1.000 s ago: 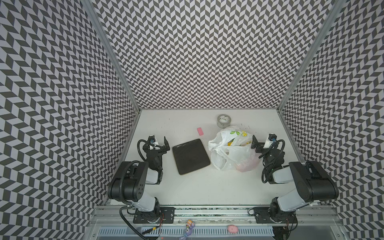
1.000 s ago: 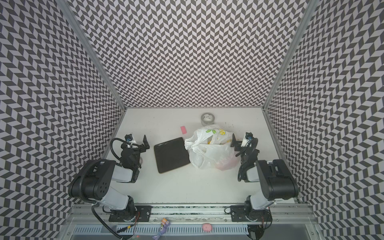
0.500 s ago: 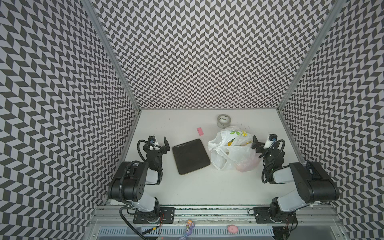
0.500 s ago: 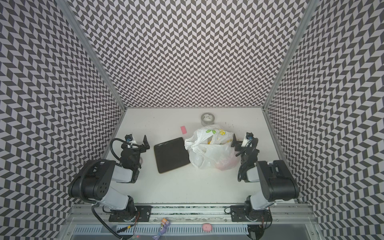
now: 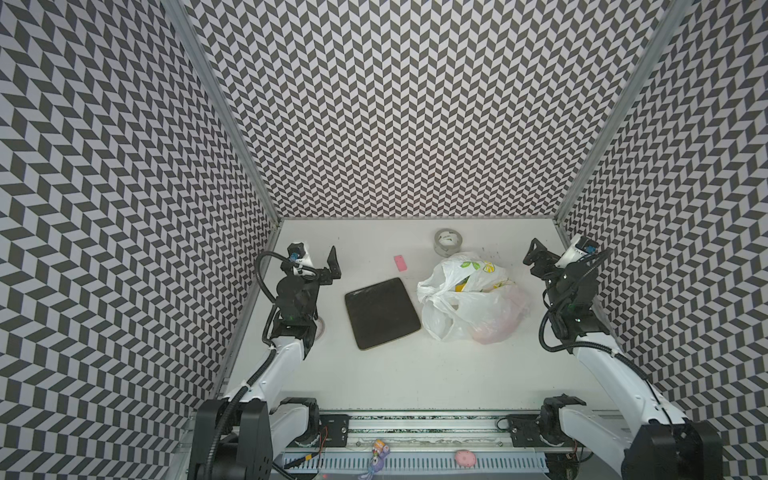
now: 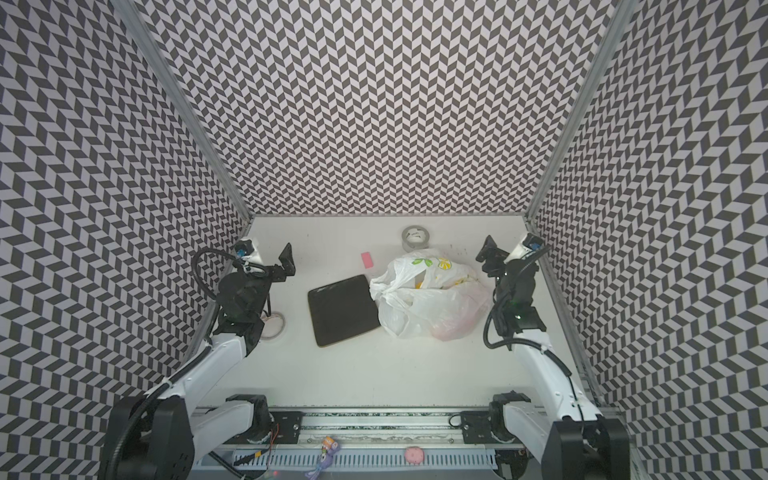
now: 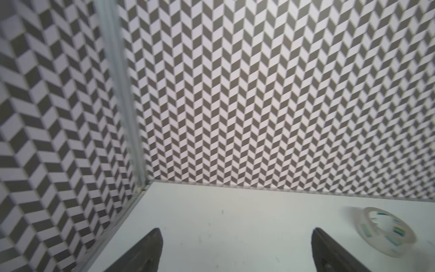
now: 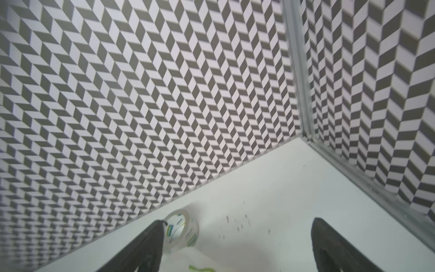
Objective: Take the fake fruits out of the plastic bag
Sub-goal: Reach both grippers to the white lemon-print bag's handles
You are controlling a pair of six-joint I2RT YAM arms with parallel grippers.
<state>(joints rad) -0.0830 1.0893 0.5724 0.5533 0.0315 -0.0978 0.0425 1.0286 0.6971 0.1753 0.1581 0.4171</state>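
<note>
A thin, crinkly white plastic bag printed with yellow lemon slices and green leaves (image 5: 469, 299) lies slumped on the white surface (image 5: 415, 374), right of the middle, with its handle loops flopped toward the left. The small glossy fake fruits (image 5: 494, 326) are all inside it. A pink-orange blush shows through the film at the near right of the bag, and a patch of yellow shows at its mouth, but single pieces cannot be told apart. Just left of the bag lies a flat, dark square tray with rounded corners (image 5: 381, 306); whether their edges touch is not clear. A small pink eraser-like block (image 5: 399, 262) lies behind the tray, and a greyish roll of clear tape (image 5: 448, 242) stands just behind the bag. A second clear tape ring (image 6: 275, 326) lies partly under the left arm. The left claw (image 7: 235, 235) hangs over bare surface near the left wall, well apart from the bag, with its dark fingers (image 7: 153, 245) spread wide and nothing between them. The right claw (image 8: 237, 226) is raised just right of the bag, also spread wide and empty. Its wrist view shows the tape roll beside one finger and a white, green-printed corner of the bag below.
</note>
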